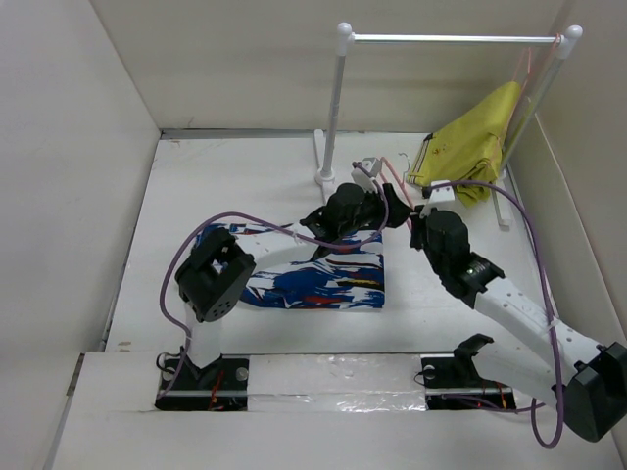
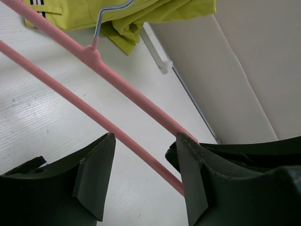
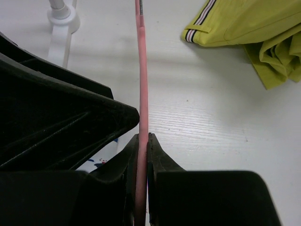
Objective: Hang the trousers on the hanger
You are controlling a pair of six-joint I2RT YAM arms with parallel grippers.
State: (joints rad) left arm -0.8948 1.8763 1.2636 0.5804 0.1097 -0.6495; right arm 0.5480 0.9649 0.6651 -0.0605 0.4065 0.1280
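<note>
The trousers [image 1: 323,279], blue with white, red and black splashes, lie folded flat on the table in front of both grippers. The pink hanger [image 1: 400,178] is held just behind them, between the two grippers. My right gripper [image 3: 142,137] is shut on one pink bar of the hanger [image 3: 142,70]. My left gripper [image 2: 146,141] is open. The hanger's lower bar [image 2: 89,108] runs across the gap between its fingers without being pinched. The silver hook [image 2: 109,13] points toward the back right. In the top view the left gripper [image 1: 392,208] and right gripper [image 1: 423,208] nearly touch.
A white clothes rail [image 1: 451,39] stands at the back. A yellow-green garment [image 1: 475,152] hangs from its right end down onto the table. The rail's left post foot [image 1: 325,176] is close behind the left gripper. White walls enclose the table.
</note>
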